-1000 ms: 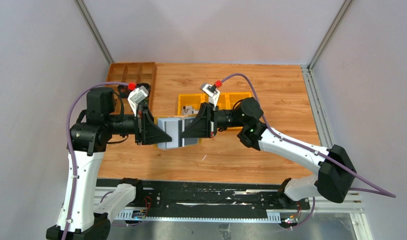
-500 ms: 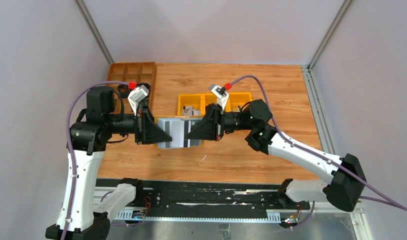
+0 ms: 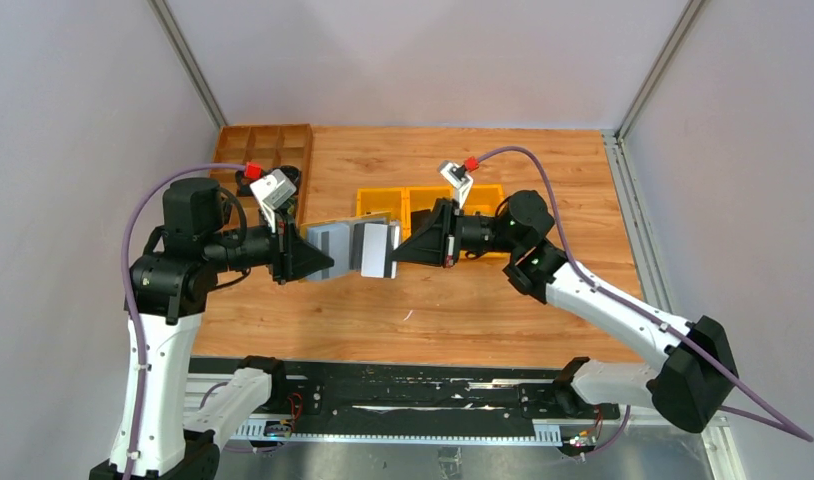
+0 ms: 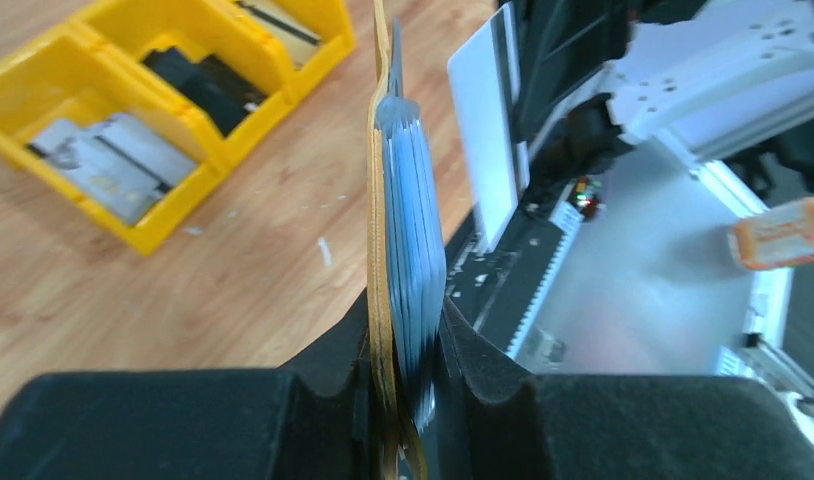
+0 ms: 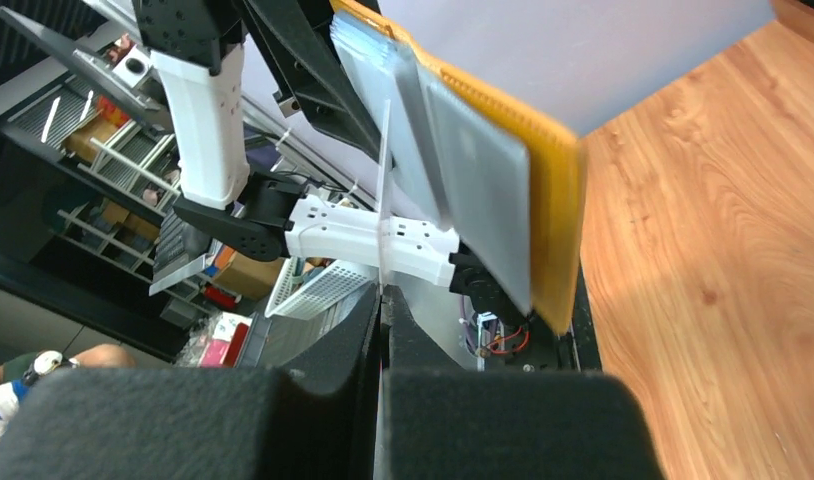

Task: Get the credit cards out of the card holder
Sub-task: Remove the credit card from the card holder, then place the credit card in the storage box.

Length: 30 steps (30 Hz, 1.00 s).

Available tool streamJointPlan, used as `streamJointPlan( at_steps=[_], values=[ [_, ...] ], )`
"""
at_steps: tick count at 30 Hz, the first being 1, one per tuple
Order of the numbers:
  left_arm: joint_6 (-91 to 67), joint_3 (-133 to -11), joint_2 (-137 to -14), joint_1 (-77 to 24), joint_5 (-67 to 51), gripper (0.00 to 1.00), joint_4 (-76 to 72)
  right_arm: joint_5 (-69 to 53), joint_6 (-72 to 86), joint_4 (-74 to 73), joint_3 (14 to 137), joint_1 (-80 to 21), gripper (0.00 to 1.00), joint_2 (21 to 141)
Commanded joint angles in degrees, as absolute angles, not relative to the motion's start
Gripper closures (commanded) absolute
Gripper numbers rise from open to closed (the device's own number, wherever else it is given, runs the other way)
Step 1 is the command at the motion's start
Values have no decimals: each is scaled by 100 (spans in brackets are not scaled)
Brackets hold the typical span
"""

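The card holder [image 3: 333, 240], mustard-yellow outside with grey pleats inside, hangs above the table with my left gripper [image 3: 321, 264] shut on its near end. In the left wrist view the card holder [image 4: 381, 200] is edge-on between the left gripper's [image 4: 403, 335] pads. My right gripper [image 3: 401, 252] is shut on a white, dark-striped credit card [image 3: 379, 250], just right of the holder's open end. That credit card [image 5: 385, 190] appears in the right wrist view as a thin white edge rising from the right gripper [image 5: 383, 300]. Other cards still in the pleats cannot be made out.
Three joined yellow bins [image 3: 423, 200] stand on the wooden table behind the grippers; grey cards [image 4: 113, 170] and a black one [image 4: 203, 90] lie in them. A brown compartment tray [image 3: 268, 148] sits at the back left. The black rail [image 3: 403, 395] runs along the near edge.
My right gripper has pulled to the right with the white card, drawing it out of the holder. My left gripper has shifted slightly left and back, still gripping the holder.
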<state>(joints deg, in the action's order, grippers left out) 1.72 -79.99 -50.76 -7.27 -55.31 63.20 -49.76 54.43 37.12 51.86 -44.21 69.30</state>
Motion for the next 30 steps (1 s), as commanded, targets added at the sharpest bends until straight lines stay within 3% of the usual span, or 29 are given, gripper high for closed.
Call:
streamJointPlan(
  at_steps=[1,5,11,18,30],
  values=[
    [681,-8129,-5007,-729,-4524,100,6207,-5283,5153,2924,5168,-4033,100,6583],
    [916,-8079,-5036,-729,-4143,100,6269,-5217,4418,1755,5247,-3514,100,6466],
    [1217,-7992,-4965,-729,-4301,100,6364,-3515,2587,-947,5753,-2549,100,6618],
    [1374,-7979,-4788,-729,-4408,100,6408,-2977,1810,-1464,6603,-2207,100,7964],
    [1789,-7915,-4734,-729,-4502,100,6800,-3740,2357,-823,7593,-2815,100,9689]
  ],
)
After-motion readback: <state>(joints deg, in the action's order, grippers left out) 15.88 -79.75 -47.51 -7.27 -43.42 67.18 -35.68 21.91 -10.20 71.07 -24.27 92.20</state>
